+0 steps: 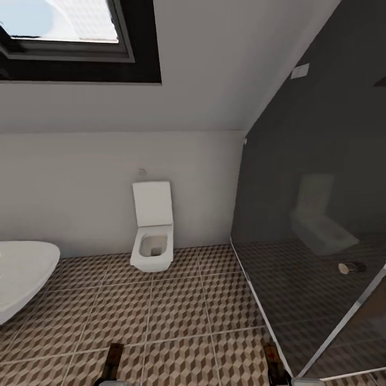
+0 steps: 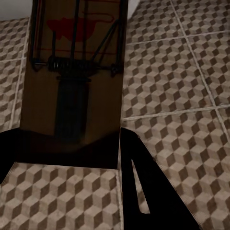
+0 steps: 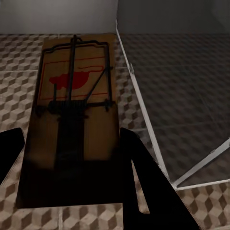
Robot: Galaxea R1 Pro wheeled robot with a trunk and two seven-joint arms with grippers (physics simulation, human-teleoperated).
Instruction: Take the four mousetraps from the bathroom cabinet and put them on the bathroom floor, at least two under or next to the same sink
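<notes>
Hands [image 2: 72, 158] [image 3: 72, 167] each clamping a flat brown wooden mousetrap [image 2: 74, 72] [image 3: 74, 115] above cube-patterned tile floor [image 1: 177, 305]; risk dropping traps far from any sink.

The head view's lower edge cuts both held mousetraps [image 1: 114, 360] [image 1: 273, 362] to dark slivers, the bathtub [image 1: 21, 276] runs off at left, and the skylight [image 1: 64, 32] is cropped above.

head view high over the bathroom floor [image 1: 177, 305], wrist views close above the same tiles
</notes>
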